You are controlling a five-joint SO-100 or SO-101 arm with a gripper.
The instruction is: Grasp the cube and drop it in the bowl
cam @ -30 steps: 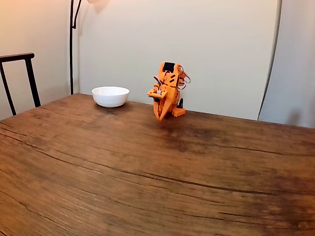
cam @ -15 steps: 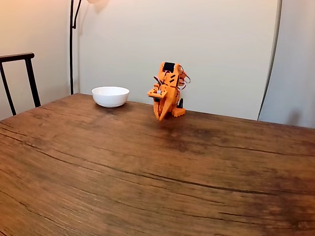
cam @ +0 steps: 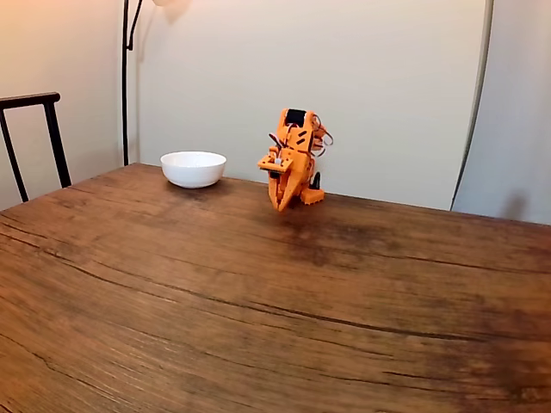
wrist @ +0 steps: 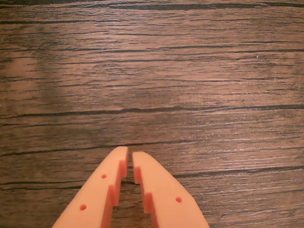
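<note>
The orange arm [cam: 294, 155] sits folded at the far side of the wooden counter [cam: 258, 310], close to the pale wall [cam: 362, 77], its tool [cam: 281, 205] pointing down at the boards. In the wrist view the tool [wrist: 129, 156] enters from 6 o'clock with its two orange fingers [wrist: 161, 190] drawn together, tips almost meeting with a thin slit left between them; it is clenched on nothing, and bare dark-grained wood lies under and ahead of it.

The bowl [cam: 193, 169], white and glossy, stands on the counter at about 9 o'clock from the arm in the fixed view, near it but apart, close to the counter's far edge. The cube cannot be made out in either view; whether it lies inside the bowl cannot be told, since the rim hides the bowl's floor from this low angle.

Around the setup: a dark chair back [cam: 34, 129] rises past the counter's edge at 9 o'clock of the fixed view, a thin black lamp pole [cam: 126, 77] stands behind the bowl at 11 o'clock, and a grey curtain [cam: 512, 112] hangs at 2 o'clock. None of them touch the arm or the bowl.

Nothing stands between the tool and the bowl. From the arm toward 6 o'clock the counter runs wide and open to the near edge of the fixed view, marked by long cracks in the grain.
</note>
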